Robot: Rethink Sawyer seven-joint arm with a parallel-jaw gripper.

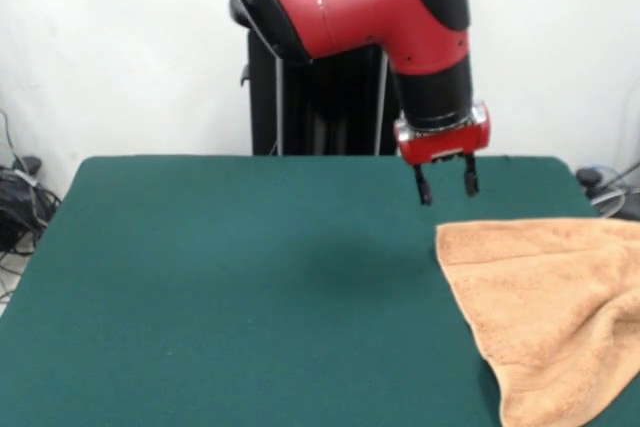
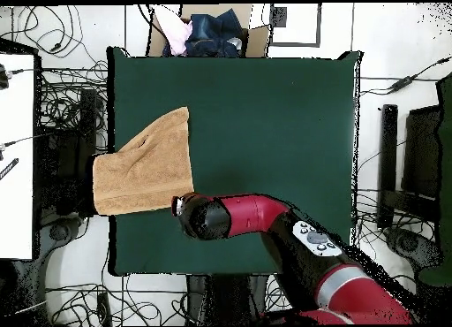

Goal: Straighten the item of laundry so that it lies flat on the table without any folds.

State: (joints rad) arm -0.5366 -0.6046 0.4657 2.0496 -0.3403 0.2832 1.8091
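Note:
The tan terry towel [image 1: 545, 312] lies at the right side of the dark green table [image 1: 230, 287], rumpled, with a fold running near its right part, and it hangs over the table's right edge. In the overhead view the towel [image 2: 146, 169] lies at the table's [image 2: 265, 102] left edge and sticks out past it. My gripper [image 1: 446, 185] hangs above the table just beyond the towel's far left corner, open and empty, not touching the cloth. In the overhead view the gripper [image 2: 183, 209] is beside the towel's lower right corner.
A cardboard box with clothes [image 2: 207, 32] stands past the table's top edge in the overhead view. Cables [image 1: 20, 197] lie on the floor around the table. The black pedestal [image 1: 315, 97] stands behind the table.

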